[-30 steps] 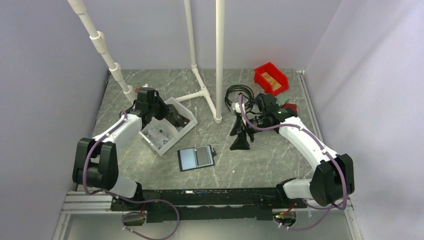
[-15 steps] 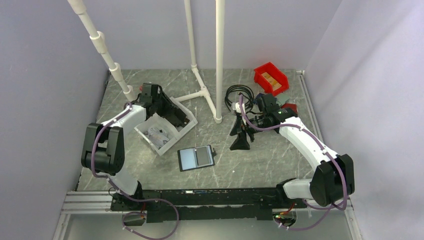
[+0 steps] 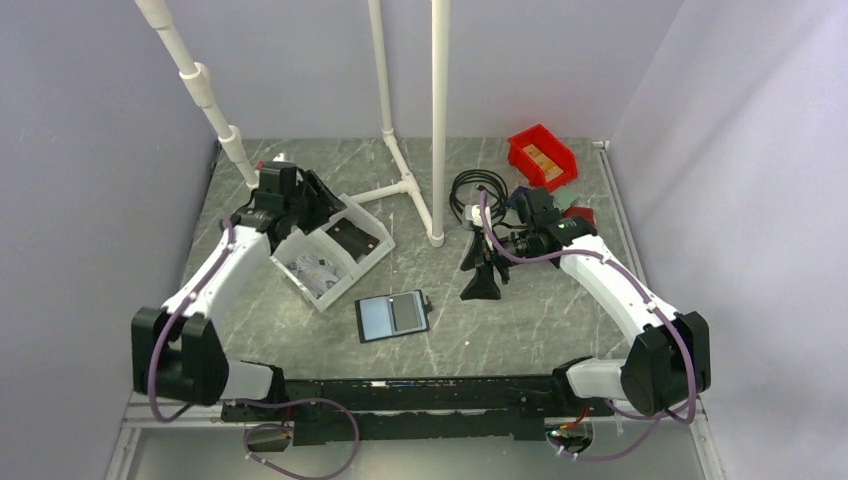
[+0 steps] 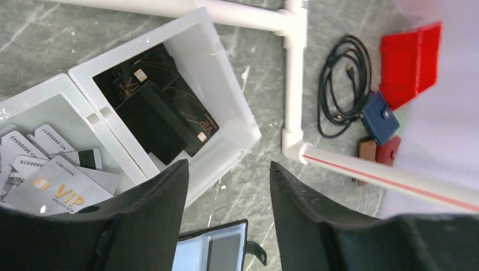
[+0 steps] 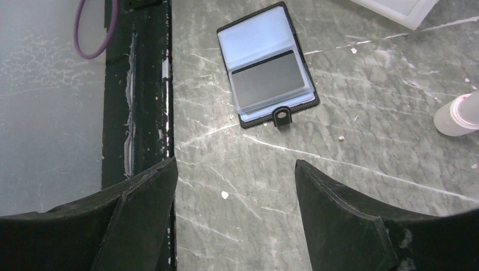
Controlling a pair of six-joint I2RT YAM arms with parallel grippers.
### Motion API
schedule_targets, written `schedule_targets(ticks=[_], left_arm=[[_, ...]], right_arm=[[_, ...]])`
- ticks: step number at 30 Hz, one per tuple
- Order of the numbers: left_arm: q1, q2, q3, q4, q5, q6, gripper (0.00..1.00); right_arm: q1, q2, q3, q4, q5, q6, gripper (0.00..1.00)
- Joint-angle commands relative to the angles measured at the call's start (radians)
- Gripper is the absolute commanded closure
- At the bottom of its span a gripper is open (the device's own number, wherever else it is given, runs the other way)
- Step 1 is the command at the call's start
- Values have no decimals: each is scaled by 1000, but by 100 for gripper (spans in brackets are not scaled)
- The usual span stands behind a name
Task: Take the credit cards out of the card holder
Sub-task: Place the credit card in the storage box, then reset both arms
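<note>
The black card holder (image 3: 392,316) lies open on the table in front of the white bin, and a grey card (image 5: 268,80) sits in the sleeve of its right panel. The white two-part bin (image 3: 372,262) holds credit cards: black ones (image 4: 158,113) in one compartment, pale grey ones (image 4: 51,169) in the other. My left gripper (image 3: 325,200) hangs open above the bin's far edge with nothing between its fingers. In the left wrist view it (image 4: 229,165) frames bare table and the holder's edge (image 4: 212,248). My right gripper (image 3: 485,290) points slantwise to the front left, open and empty, right of the holder (image 5: 265,65).
A white pipe frame (image 3: 438,120) stands behind the bin. A coiled black cable (image 3: 475,190), a red bin (image 3: 541,157), a dark blue wallet (image 4: 379,117) and a red one (image 4: 384,151) lie at the back right. A black rail (image 5: 138,84) runs along the near edge.
My left gripper has gone from shut to open and drawn back up a little. The right arm has barely moved.
</note>
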Motion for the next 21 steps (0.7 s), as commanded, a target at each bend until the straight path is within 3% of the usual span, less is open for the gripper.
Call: schedule_targets(ticks=[1,8,13,21], left_arm=[[3,-146,-59,42,102,159,35],[5,-396,-123,65,228,286,1],[5,-509,-136,-35,404,405,1],[5,-725,-204,-199,264,572,1]], right_arm=[[-10,-39,0,13,29,-24,21],[-84,-99,-11,12,71,-47,21],[-209,-176,-26,32,70,-43,20],[-418,-277,-54,115,103,40,15]])
